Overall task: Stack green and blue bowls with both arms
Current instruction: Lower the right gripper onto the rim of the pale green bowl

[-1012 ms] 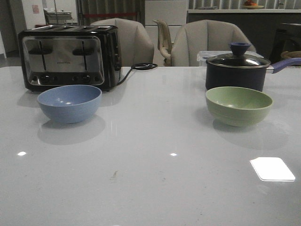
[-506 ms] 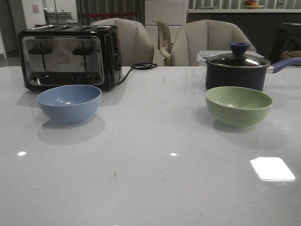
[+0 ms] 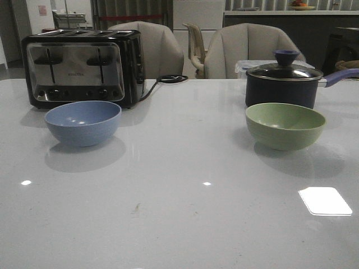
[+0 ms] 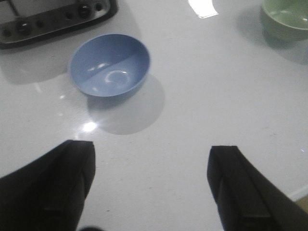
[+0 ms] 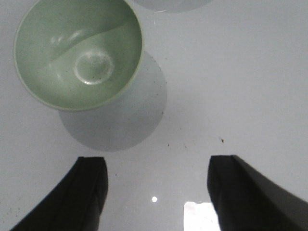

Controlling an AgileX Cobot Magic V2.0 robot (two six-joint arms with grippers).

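The dusty blue bowl (image 3: 83, 123) stands upright on the white table at the left, in front of the toaster. The sage green bowl (image 3: 285, 125) stands upright at the right, in front of the saucepan. Both are empty and far apart. No arm shows in the front view. In the left wrist view my left gripper (image 4: 151, 168) is open and empty above bare table, short of the blue bowl (image 4: 109, 65); the green bowl (image 4: 286, 17) shows at a corner. In the right wrist view my right gripper (image 5: 156, 180) is open and empty, short of the green bowl (image 5: 78, 53).
A black and chrome toaster (image 3: 81, 67) with its cord stands at the back left. A dark navy saucepan (image 3: 283, 84) with a glass lid and a handle pointing right stands at the back right. Chairs stand behind the table's far edge.
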